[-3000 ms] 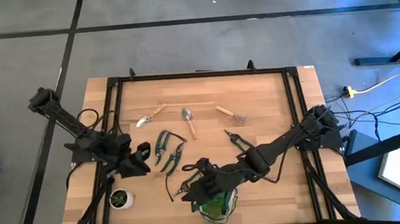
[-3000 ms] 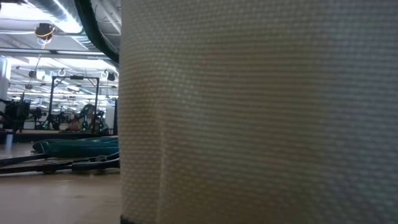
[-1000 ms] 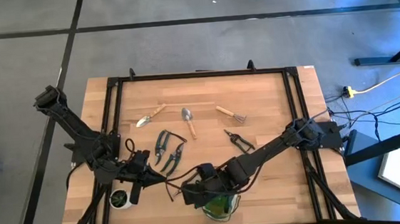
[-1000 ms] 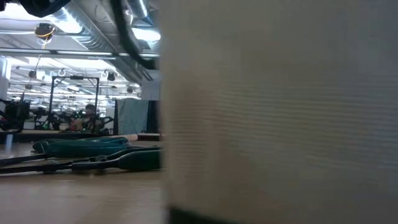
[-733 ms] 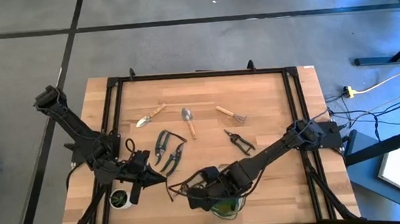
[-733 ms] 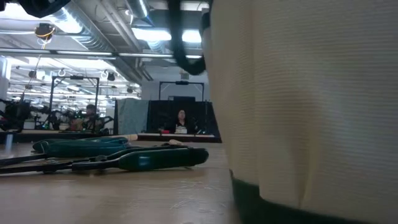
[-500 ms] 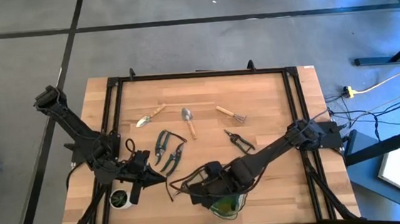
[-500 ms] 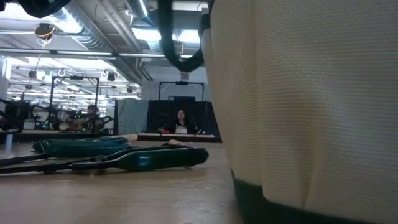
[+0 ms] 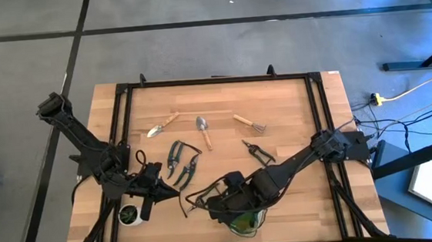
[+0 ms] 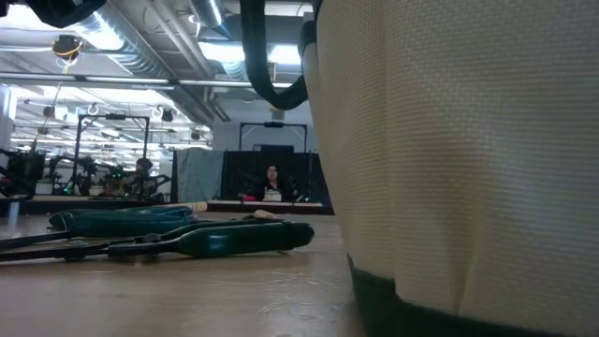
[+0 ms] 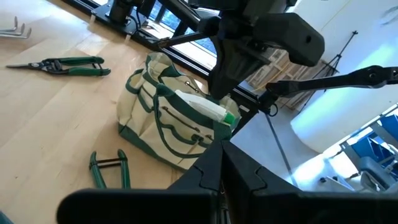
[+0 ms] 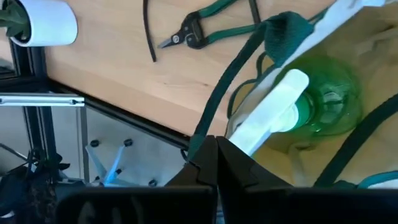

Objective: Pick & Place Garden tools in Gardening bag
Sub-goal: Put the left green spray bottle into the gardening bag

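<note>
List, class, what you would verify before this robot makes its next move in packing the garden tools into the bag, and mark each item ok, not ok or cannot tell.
1. Spray bottle inside the gardening bag: ok, it sits in the bag's opening.
2. Right gripper free of the bag's dark loop handle: cannot tell, the strap runs right up to its closed fingertips.
3. Left gripper clear of the bag: ok, it hangs apart from it, fingers together.
4. Remaining tools within view: ok, the shears, trowels and fork lie on the table.
5. Bag upright: ok, judging by the left wrist view.
6. Potted plant out of the way: ok, at the table's corner.
</note>
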